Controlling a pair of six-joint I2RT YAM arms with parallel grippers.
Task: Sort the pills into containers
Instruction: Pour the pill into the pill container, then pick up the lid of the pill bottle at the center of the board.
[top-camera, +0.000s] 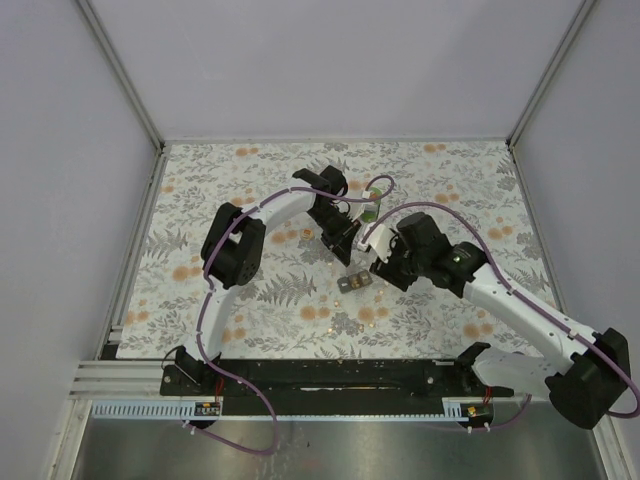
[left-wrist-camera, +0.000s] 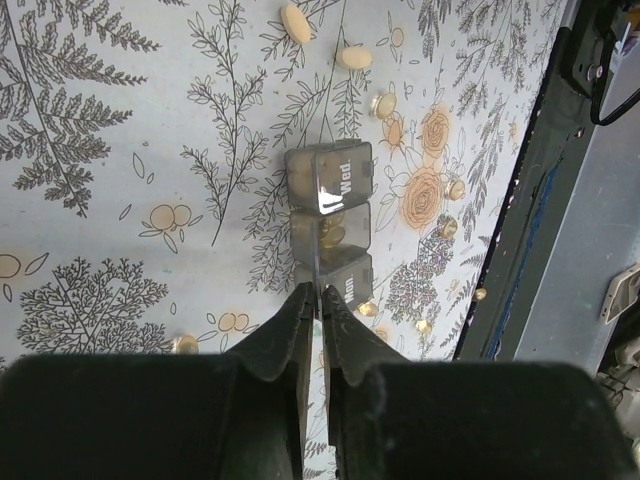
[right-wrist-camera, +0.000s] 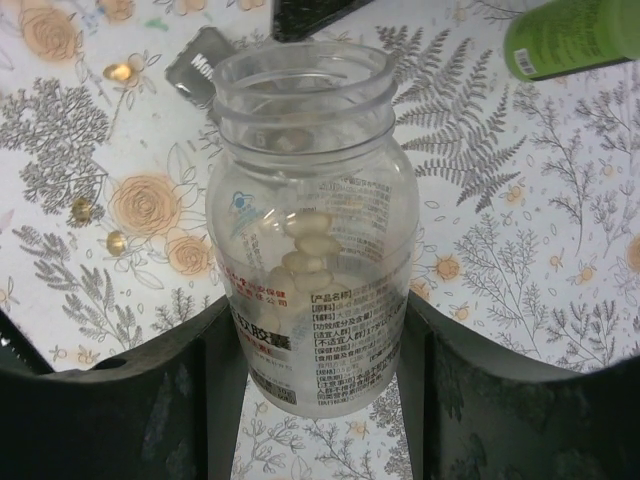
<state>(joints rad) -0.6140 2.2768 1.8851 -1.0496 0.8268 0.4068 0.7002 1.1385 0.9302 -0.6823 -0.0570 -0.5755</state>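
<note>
pill organizer (left-wrist-camera: 330, 215) on the table just beyond left gripper (left-wrist-camera: 317, 300), not held | bottle (right-wrist-camera: 310, 200) clamped by right gripper (right-wrist-camera: 315, 330), mouth aimed upper-left, seemingly for pouring

Left arm (top-camera: 280, 207) and right arm (top-camera: 510, 300) same build: white link shells, chunky black joint housings. Purple cable (top-camera: 203, 320) loops along each, up from the black base rail (top-camera: 330, 375). Left tool (left-wrist-camera: 318, 296) and right tool (right-wrist-camera: 320, 312) matte black, smooth moulded fingers (left-wrist-camera: 280, 340).
</note>
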